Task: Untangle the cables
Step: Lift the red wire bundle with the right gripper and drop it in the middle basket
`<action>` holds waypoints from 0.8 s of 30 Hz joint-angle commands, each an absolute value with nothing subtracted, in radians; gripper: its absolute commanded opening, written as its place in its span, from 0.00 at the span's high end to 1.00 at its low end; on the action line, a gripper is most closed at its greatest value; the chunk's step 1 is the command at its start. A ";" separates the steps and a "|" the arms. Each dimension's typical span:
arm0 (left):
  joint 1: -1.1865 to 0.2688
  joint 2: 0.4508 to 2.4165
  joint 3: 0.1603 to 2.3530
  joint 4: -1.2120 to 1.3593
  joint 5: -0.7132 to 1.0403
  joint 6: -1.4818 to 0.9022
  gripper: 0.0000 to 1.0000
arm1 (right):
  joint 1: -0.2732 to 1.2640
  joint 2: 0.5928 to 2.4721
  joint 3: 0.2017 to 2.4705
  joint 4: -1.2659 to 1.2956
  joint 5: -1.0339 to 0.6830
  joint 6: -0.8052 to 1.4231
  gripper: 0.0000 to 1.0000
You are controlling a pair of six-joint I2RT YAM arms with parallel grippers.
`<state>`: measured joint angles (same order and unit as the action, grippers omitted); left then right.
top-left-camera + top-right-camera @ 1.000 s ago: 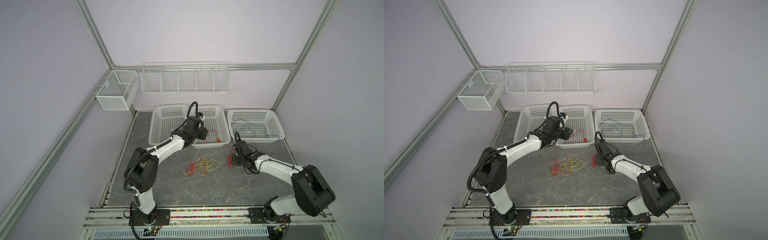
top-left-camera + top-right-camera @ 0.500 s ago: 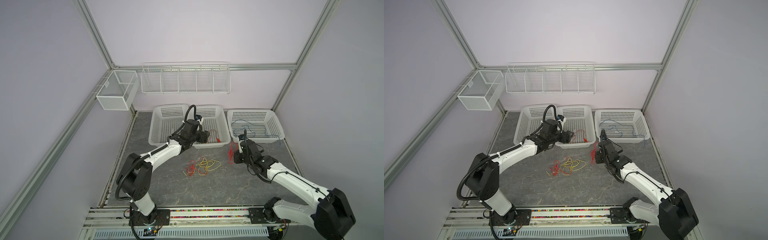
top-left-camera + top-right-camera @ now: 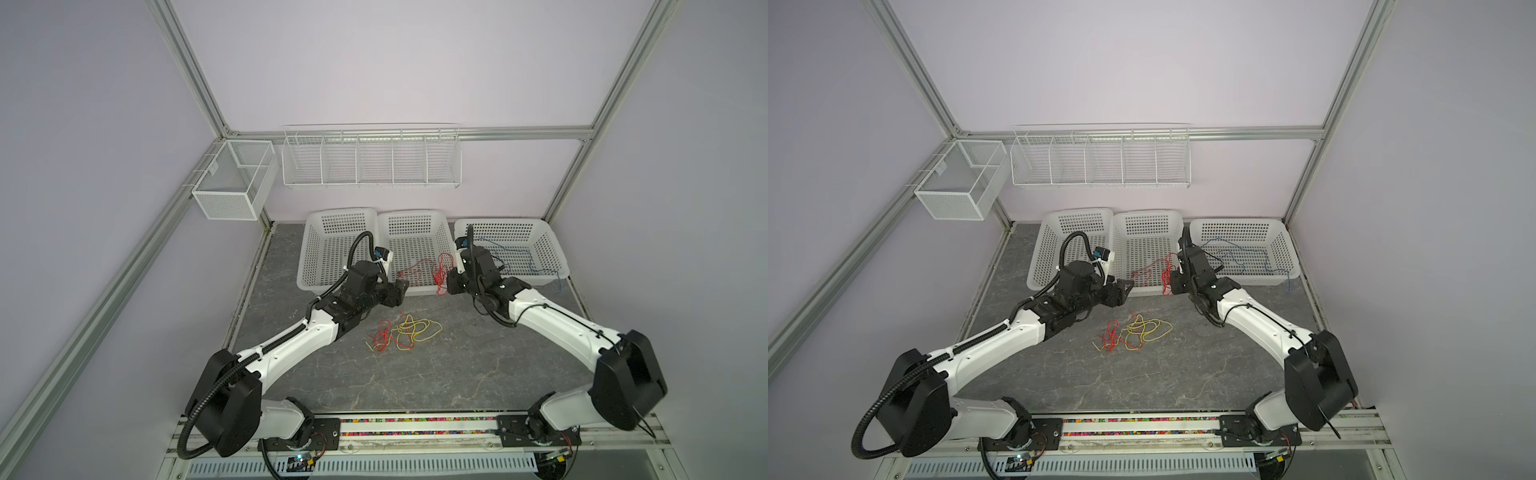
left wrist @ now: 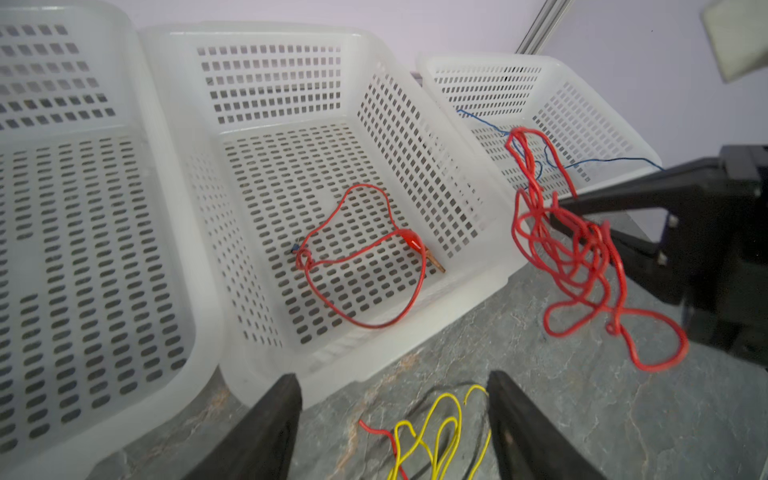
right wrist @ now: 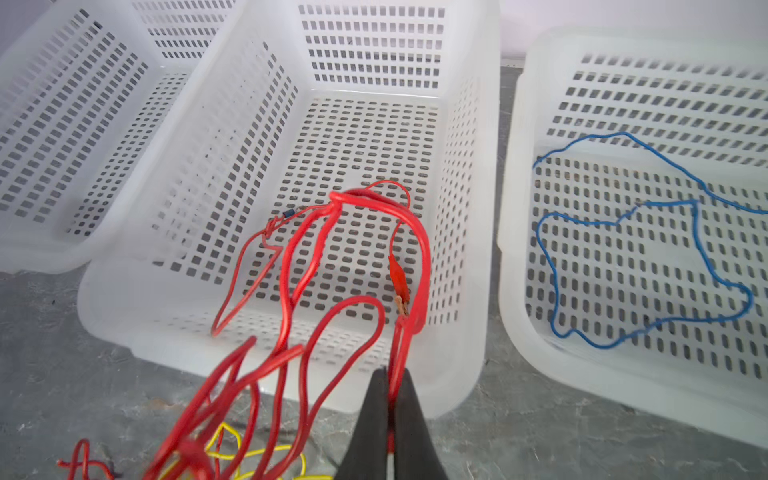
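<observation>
My right gripper (image 5: 390,374) is shut on a looped red cable (image 5: 291,270) that hangs in the air before the middle basket (image 3: 411,215); both top views show this bundle (image 3: 1168,270). Another red cable (image 4: 365,257) with a clip lies inside that basket. A tangle of yellow and red cables (image 3: 401,332) rests on the grey table. My left gripper (image 4: 392,378) stands open and holds nothing, well above the table by the basket's front wall, with yellow loops (image 4: 436,428) beneath it. The blue cable (image 5: 623,220) lies in the right basket (image 3: 548,245).
Three white perforated baskets stand in a row at the back; the left basket (image 3: 316,257) holds nothing. A wire rack (image 3: 372,158) and a mesh box (image 3: 232,183) hang on the walls above. Both grippers (image 3: 446,286) are close together at the middle basket's front.
My left gripper opened wider and drew back from over the middle basket to its front edge. My right gripper carried the red bundle up and back toward that basket.
</observation>
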<state>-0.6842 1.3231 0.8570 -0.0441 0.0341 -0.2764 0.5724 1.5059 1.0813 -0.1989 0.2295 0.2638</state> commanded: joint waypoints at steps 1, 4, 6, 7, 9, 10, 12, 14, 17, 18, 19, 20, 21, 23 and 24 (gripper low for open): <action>-0.689 1.238 0.807 -0.098 0.010 -0.320 0.29 | 0.577 1.588 1.144 -0.183 0.216 0.242 0.94; -0.689 1.171 0.770 -0.139 0.008 -0.335 0.29 | 0.576 1.663 1.202 -0.192 0.220 0.244 0.92; -0.689 1.144 0.757 -0.160 0.001 -0.340 0.29 | 0.576 1.699 1.230 -0.198 0.219 0.248 0.90; -0.689 1.134 0.751 -0.170 0.001 -0.341 0.29 | 0.576 1.718 1.244 -0.202 0.214 0.252 0.89; -0.689 1.126 0.746 -0.190 0.008 -0.339 0.28 | 0.576 1.747 1.268 -0.213 0.205 0.256 0.87; -0.689 1.127 0.744 -0.199 0.015 -0.339 0.27 | 0.576 1.759 1.277 -0.216 0.199 0.256 0.86; -0.689 1.128 0.747 -0.220 0.030 -0.339 0.27 | 0.577 1.774 1.288 -0.225 0.193 0.257 0.85; -0.689 1.132 0.745 -0.229 0.042 -0.345 0.27 | 0.576 1.782 1.293 -0.233 0.191 0.258 0.84; -0.689 1.132 0.732 -0.227 0.041 -0.353 0.27 | 0.577 1.774 1.288 -0.238 0.190 0.256 0.83; -0.689 1.131 0.727 -0.226 0.036 -0.356 0.27 | 0.577 1.766 1.285 -0.238 0.188 0.255 0.83; -0.689 1.129 0.724 -0.224 0.033 -0.358 0.28 | 0.577 1.755 1.279 -0.237 0.184 0.253 0.82; -0.689 1.130 0.721 -0.224 0.032 -0.359 0.27 | 0.576 1.743 1.273 -0.236 0.181 0.251 0.82; -0.689 1.130 0.719 -0.225 0.031 -0.359 0.27 | 0.577 1.730 1.267 -0.234 0.176 0.249 0.81; -0.689 1.133 0.717 -0.227 0.025 -0.361 0.28 | 0.578 1.701 1.250 -0.227 0.161 0.242 0.80; -0.689 1.134 0.716 -0.227 0.021 -0.361 0.27 | 0.578 1.685 1.240 -0.225 0.150 0.237 0.79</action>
<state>-0.6857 1.1351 0.7242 -0.2161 0.0303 -0.3447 0.5724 1.7554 1.2629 -0.2199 0.1841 0.2562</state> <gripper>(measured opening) 0.726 0.210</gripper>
